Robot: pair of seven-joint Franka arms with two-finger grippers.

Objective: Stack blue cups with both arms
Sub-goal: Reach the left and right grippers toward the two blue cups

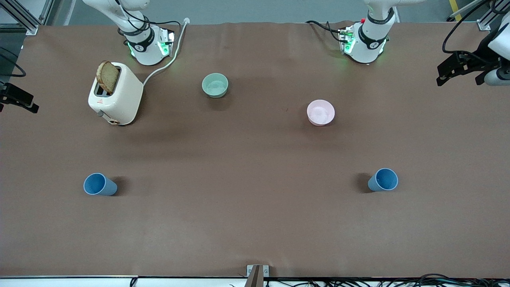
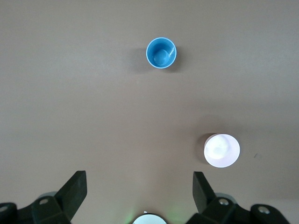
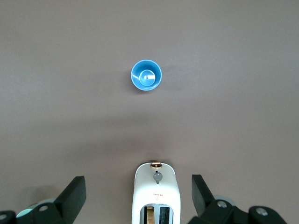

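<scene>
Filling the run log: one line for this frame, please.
stage: nothing grasped | left gripper: open, high over table | right gripper: open, above toaster | blue cups: upright, apart, at each arm's end

A robotics lab: 2 white arm bases (image 1: pixel 146 44) bolted to a brown-covered counter (image 1: pixel 255 223), aluminium framing (image 1: pixel 24 18) at its corner, loose cables (image 1: pixel 438 279) along its edge, bare grey floor.

The brown table (image 1: pixel 255 223) carries two blue cups (image 1: pixel 99 185) (image 1: pixel 383 180), a green bowl (image 1: pixel 215 85), a pink bowl (image 1: pixel 320 113) and a toaster (image 1: pixel 116 95).
</scene>
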